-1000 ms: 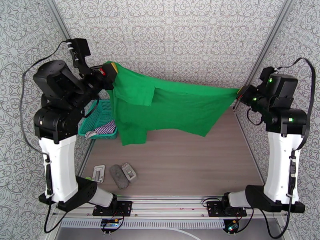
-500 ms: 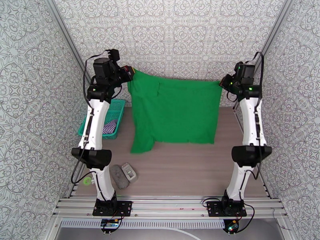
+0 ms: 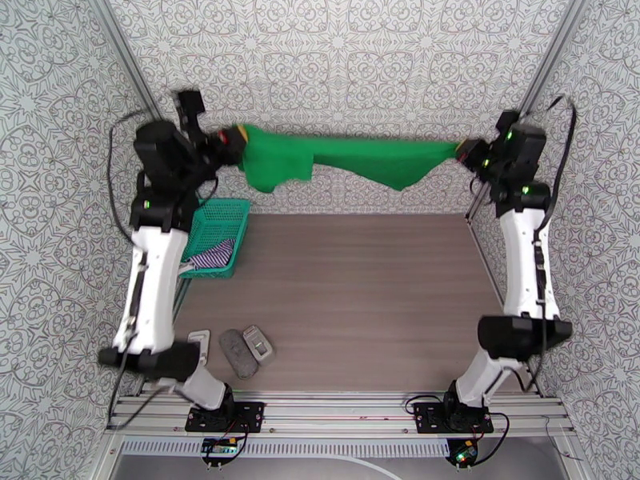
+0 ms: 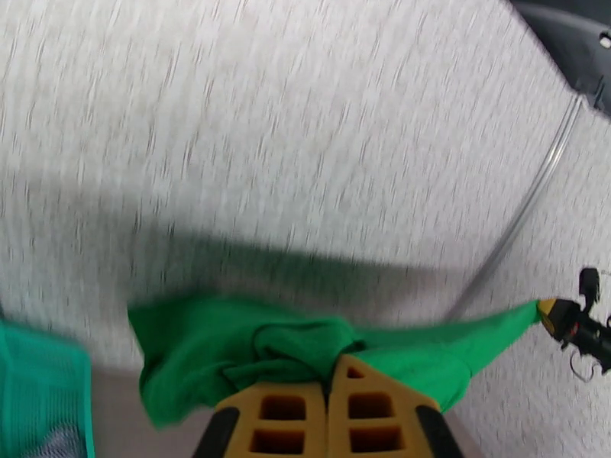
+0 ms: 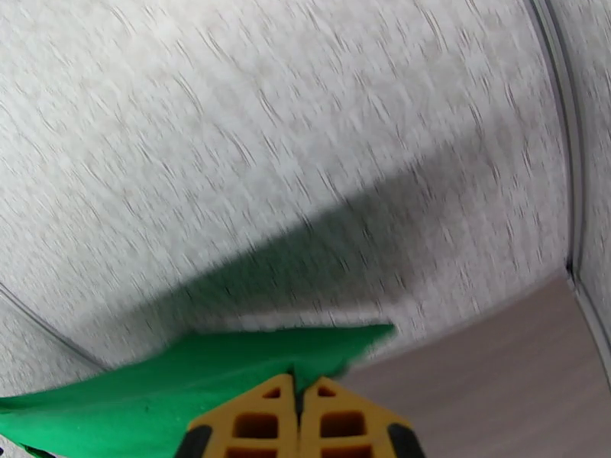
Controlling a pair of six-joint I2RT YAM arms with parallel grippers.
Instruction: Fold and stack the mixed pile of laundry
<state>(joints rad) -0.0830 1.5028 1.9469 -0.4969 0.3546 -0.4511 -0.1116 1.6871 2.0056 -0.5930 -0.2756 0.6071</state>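
Observation:
The bright green shirt [image 3: 352,158] hangs stretched in the air in front of the back wall, lifted clear of the table. My left gripper [image 3: 234,140] is shut on its left end, where the cloth bunches [image 4: 252,353]. At the right end my right gripper [image 3: 462,150] is shut on a corner [image 5: 229,375]. Both pairs of yellow fingers [image 4: 328,410] [image 5: 298,421] are pressed together on green cloth. The navy-and-white striped top [image 3: 212,255] lies crumpled in the teal mesh basket [image 3: 228,214] at the table's left edge.
Small grey objects [image 3: 244,348] and a white clip-like piece [image 3: 198,346] lie near the front left of the wooden table [image 3: 352,306]. Patterned walls close in the back and both sides. Metal rails run along the table's left and right edges.
Both arms have swung up and back, raising the green shirt from a hanging sheet that reached the table into a taut band high at the back wall. Wrist views are motion-blurred.

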